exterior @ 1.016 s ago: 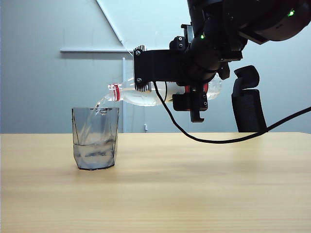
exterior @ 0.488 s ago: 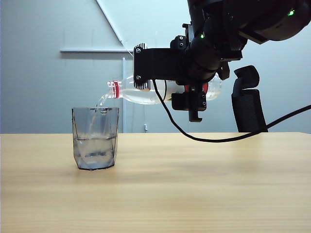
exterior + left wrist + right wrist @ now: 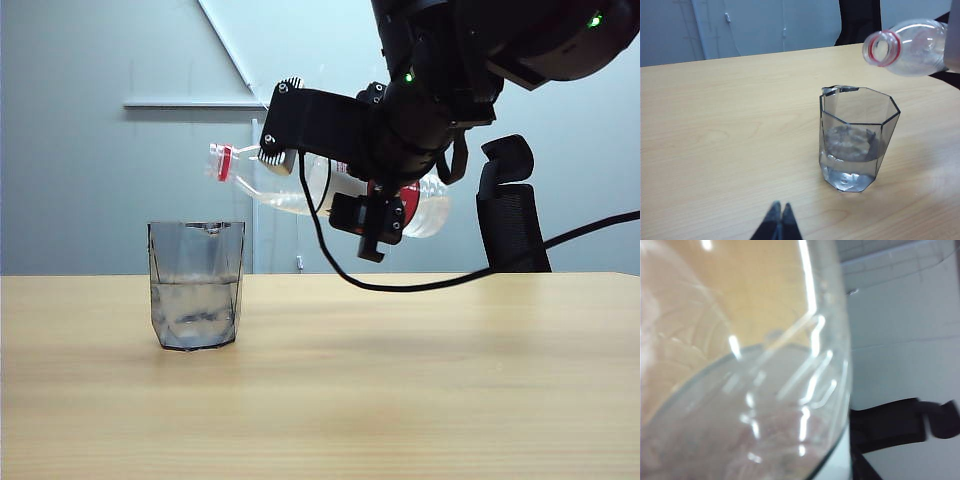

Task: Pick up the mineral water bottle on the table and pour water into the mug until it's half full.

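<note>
Above the mug (image 3: 196, 285), right gripper (image 3: 375, 205) fingers clamp the mineral water bottle (image 3: 290, 185); left gripper (image 3: 778, 220) fingers together.

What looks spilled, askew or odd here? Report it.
Nothing stands out. The right pincer holds the uncapped bottle tilted above the mug; the table shows no spill. The left pincer is shut, idle.

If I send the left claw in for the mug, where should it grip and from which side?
Grip the mug across its upper walls, above the water, coming level from the left claw's own side. It stands upright with flat facets for the pads; the base tapers. The right claw holds the bottle above it, so coming from overhead looks risky.
</note>
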You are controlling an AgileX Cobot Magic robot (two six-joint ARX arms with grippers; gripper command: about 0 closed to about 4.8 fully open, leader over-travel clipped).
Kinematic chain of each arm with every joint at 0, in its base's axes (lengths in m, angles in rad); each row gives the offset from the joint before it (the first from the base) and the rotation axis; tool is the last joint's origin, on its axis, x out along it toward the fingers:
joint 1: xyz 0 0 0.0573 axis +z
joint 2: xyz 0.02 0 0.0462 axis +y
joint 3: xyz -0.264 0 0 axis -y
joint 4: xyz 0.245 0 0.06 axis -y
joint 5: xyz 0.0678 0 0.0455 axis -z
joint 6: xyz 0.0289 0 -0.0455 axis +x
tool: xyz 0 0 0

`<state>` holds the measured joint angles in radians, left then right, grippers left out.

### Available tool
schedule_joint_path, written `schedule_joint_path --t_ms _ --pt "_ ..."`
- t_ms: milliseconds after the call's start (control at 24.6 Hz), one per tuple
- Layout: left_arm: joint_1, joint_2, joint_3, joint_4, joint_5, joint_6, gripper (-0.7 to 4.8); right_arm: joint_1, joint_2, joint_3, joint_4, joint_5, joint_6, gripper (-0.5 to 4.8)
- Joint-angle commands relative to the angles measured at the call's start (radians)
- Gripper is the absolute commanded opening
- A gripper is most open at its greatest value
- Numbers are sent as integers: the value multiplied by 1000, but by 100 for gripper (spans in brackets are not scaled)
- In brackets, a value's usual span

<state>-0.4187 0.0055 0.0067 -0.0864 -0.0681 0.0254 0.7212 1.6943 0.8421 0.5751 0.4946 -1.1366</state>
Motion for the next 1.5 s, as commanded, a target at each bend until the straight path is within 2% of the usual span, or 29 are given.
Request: schedule_joint_path --t_ms 41,244,284,325,366,406,447,488,569,610,691,813,894,1504 --pt "1 0 2 13 2 -3 -2 11 -11 9 16 2 180 323" --pt "1 0 2 13 1 -3 -2 20 -35 9 -31 22 478 324" --pt "1 1 2 13 2 -3 -2 20 -43 9 -41 19 560 323" --pt "1 1 2 13 2 -3 -2 18 -61 8 -49 4 708 323" --pt "1 0 2 13 2 -3 -2 16 -68 6 -48 -3 771 324" --pt "1 1 2 13 2 -3 -2 5 -82 -1 -44 -30 908 324" --pt "1 0 2 13 2 -3 -2 -4 -89 -7 -44 -50 957 324" --pt "1 0 2 13 2 -3 -2 -22 -92 -22 -37 -98 1059 324" --pt "1 0 2 13 2 -3 -2 -50 -92 -63 10 -164 1149 324" --pt "1 0 2 13 2 -3 -2 -55 -92 -82 40 -177 1167 324" --pt "0 0 2 13 2 -3 -2 -66 -92 -178 218 -182 1194 324" --pt "1 1 2 13 2 -3 -2 -84 -91 -277 396 -183 1260 324" --pt "1 0 2 13 2 -3 -2 -97 -91 -320 454 -182 1292 328" --pt "1 0 2 13 2 -3 -2 -113 -48 -354 480 -184 1328 335"
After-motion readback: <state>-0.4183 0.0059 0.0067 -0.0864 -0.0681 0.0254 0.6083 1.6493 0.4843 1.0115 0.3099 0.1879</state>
